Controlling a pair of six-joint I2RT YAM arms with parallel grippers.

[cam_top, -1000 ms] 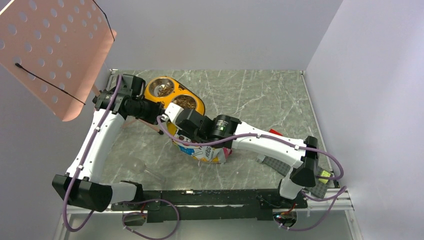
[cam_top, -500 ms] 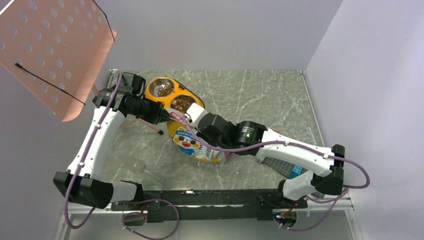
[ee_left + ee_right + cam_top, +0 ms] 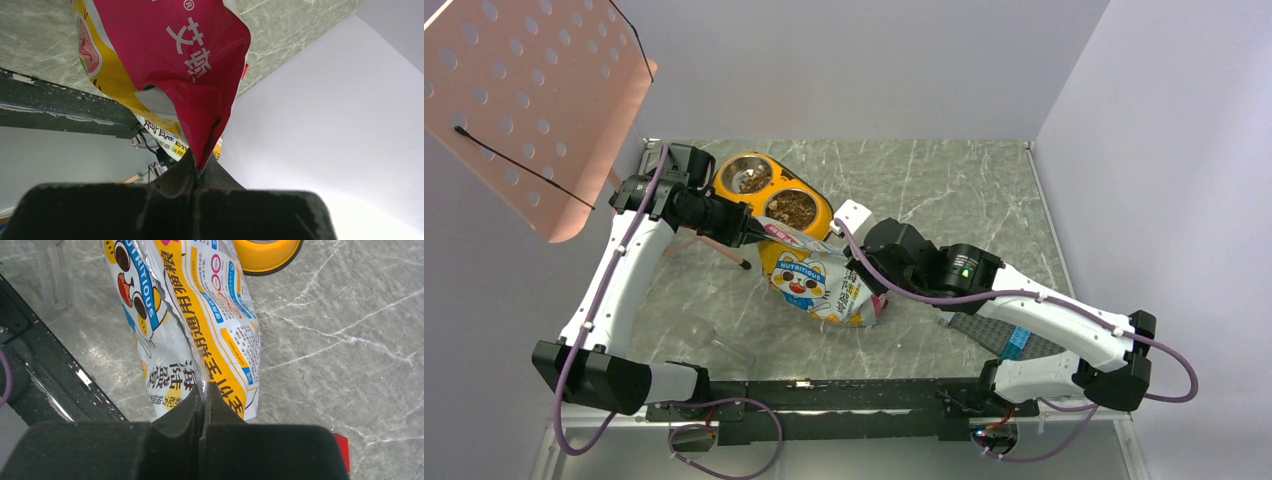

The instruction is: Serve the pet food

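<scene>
- Nearest the arm bases, a clear scoop (image 3: pixel 711 341) is lying on the marble-look table (image 3: pixel 944 190), left of centre and well apart from everything else. It's also showing up blurry in the top left corner of the right wrist view (image 3: pixel 47 275).
- On the near right, a grey studded plate (image 3: pixel 980 330) with a blue piece (image 3: pixel 1020 340) on it is peeking out from under the right arm.
- The right gripper (image 3: pixel 864 283) is reaching in from the right. Its jaws are pressed together on a crease along the bag's edge, near the top right corner (image 3: pixel 203 390). A small red thing (image 3: pixel 341 445) is sitting on the table just beside it.
- The bag (image 3: pixel 814 280) is stretching between the two grippers with the cartoon cat face up. I can't tell if it's resting on the table or hanging a bit above it. Close up, the white and yellow printed side is running away from the right fingers (image 3: pixel 200 315).
- The left gripper (image 3: pixel 749 232) is coming in from the far left and pinching the bag's pink top corner (image 3: pixel 165 60). The jaws are fully closed on the foil (image 3: pixel 197 170).
- The pet food (image 3: pixel 794 208) is sitting as brown kibble in both steel cups of the yellow double bowl (image 3: pixel 824 215), just past the bag's top end. Whatever is inside the bag isn't showing.
- Furthest back on the left, a pink perforated board (image 3: pixel 524 100) is hanging over the table's corner.
</scene>
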